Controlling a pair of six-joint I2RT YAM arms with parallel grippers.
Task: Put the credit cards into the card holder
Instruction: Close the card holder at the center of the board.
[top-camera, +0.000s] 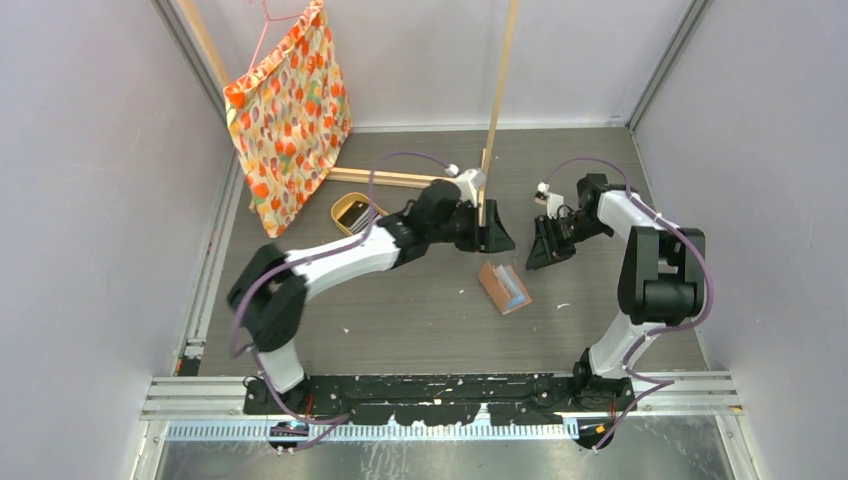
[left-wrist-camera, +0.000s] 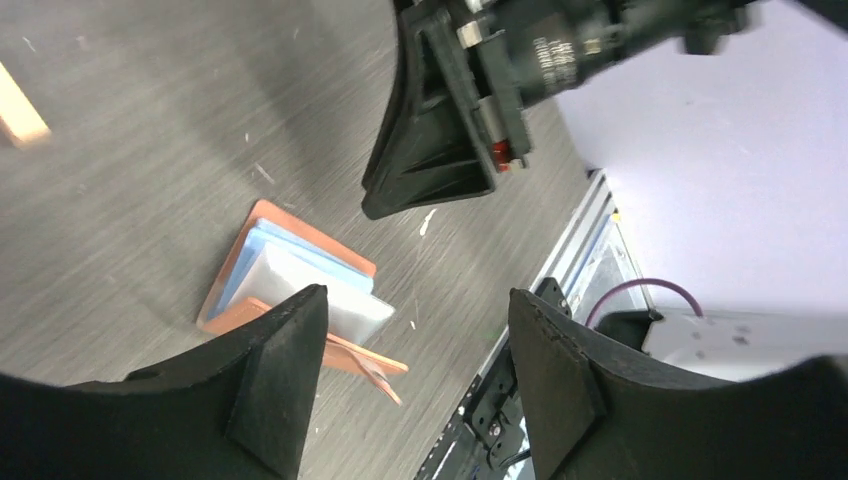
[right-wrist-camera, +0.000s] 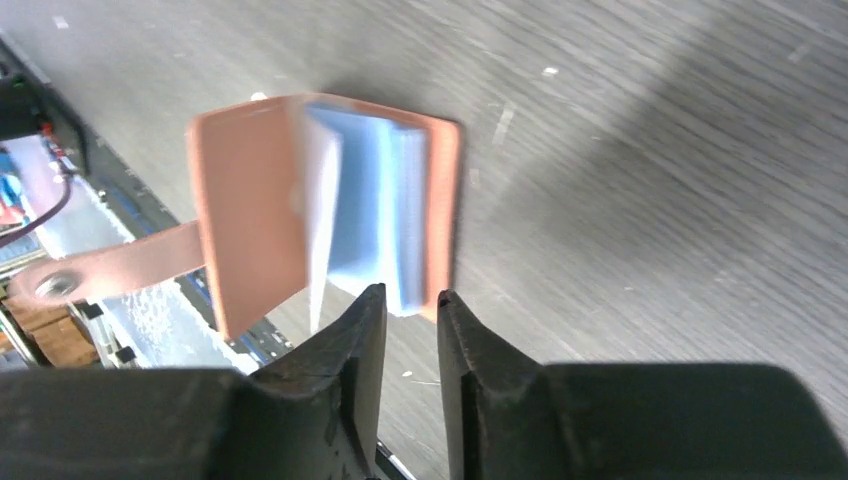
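One card holder (top-camera: 504, 287) — one tan tray (top-camera: 352, 212)

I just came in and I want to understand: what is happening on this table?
Two robot arms work on a salmon-brown card holder, which lies open on the table with blue and white cards in it. Neither claw holds anything: the left claw is wide open near it, and the right claw, its jaws only slightly apart, hovers beside it.
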